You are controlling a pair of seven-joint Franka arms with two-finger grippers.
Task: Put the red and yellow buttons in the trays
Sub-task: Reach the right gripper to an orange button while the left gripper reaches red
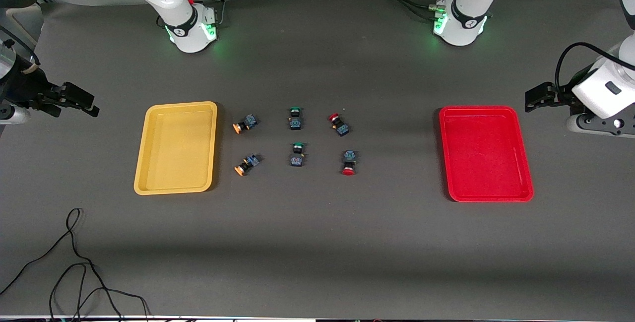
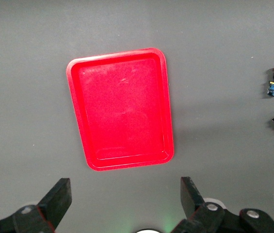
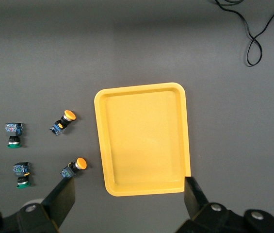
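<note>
The yellow tray (image 1: 176,148) lies toward the right arm's end of the table and the red tray (image 1: 486,153) toward the left arm's end; both are empty. Between them lie two yellow-capped buttons (image 1: 240,126) (image 1: 242,167) beside the yellow tray and two red-capped buttons (image 1: 337,122) (image 1: 349,165) toward the red tray. My right gripper (image 1: 84,103) is open and empty over the bare table past the yellow tray (image 3: 144,138). My left gripper (image 1: 538,98) is open and empty over the table past the red tray (image 2: 120,104).
Two green-capped buttons (image 1: 295,116) (image 1: 297,153) lie in the middle between the yellow and red ones. A loose black cable (image 1: 74,262) lies on the table near the front camera at the right arm's end. Both arm bases stand farthest from the camera.
</note>
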